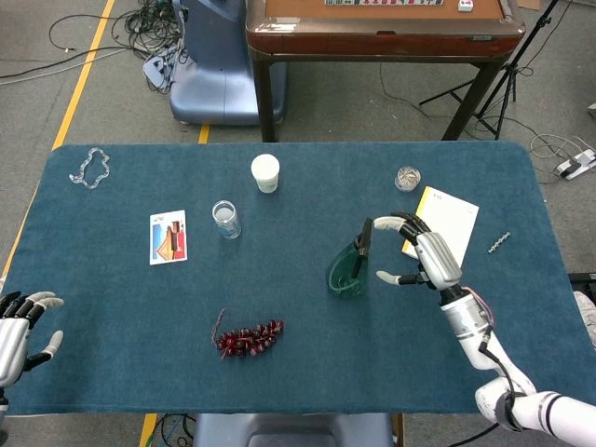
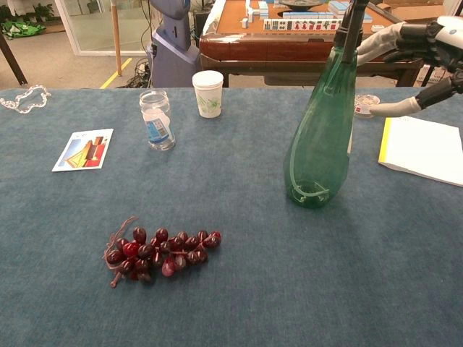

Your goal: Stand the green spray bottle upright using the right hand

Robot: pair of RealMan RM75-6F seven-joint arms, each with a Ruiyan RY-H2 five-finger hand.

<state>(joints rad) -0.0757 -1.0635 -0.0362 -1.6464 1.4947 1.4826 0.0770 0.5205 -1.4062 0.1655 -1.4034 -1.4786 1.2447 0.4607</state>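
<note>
At the table's (image 1: 112, 354) near left corner, the left hand (image 1: 20, 328) rests with fingers spread, holding nothing. A chain (image 1: 90, 168) lies at the far left, with a card (image 1: 168, 237) nearer and to its right. Next come a clear jar (image 1: 225, 219), then a paper cup (image 1: 265, 172) beyond it, and grapes (image 1: 248, 339) near the front edge. Right of center the green bottle (image 2: 321, 130) stands upright on the cloth, spray head at top. Just to its right the right hand (image 1: 430, 258) hangs with fingers apart, clear of the bottle and gripping nothing. Behind the hand a notepad (image 1: 445, 229) lies flat; a screw (image 1: 499, 242) sits at the far right.
</note>
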